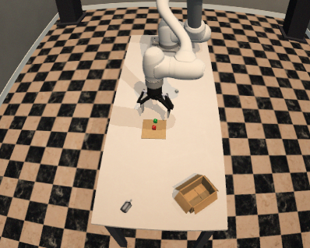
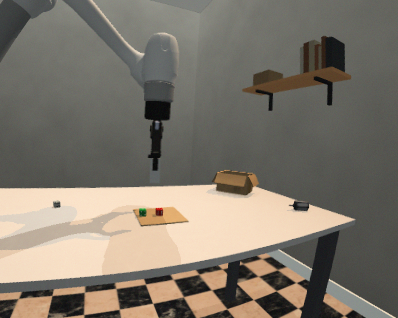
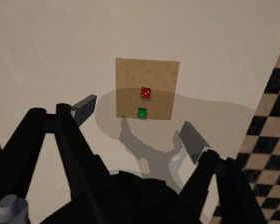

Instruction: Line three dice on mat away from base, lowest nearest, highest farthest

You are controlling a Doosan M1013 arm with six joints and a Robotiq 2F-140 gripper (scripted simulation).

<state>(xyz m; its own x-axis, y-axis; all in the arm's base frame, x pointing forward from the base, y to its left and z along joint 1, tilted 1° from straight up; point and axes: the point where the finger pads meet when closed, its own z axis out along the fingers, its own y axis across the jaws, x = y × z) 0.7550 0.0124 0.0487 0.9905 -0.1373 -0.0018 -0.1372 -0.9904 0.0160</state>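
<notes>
A tan mat lies in the middle of the white table. A green die sits on the mat near its edge towards the robot's base. A red die sits just beyond it on the mat. A small grey die lies on the bare table off the mat, nearer the base; it also shows in the exterior view. My gripper hangs high above the table, open and empty, on the base side of the mat. In the wrist view the open fingers frame the green die and the red die.
An open cardboard box stands at the table's far right corner. A small dark grey object lies near the far left corner. A wall shelf with books hangs beyond the table. The floor is checkered.
</notes>
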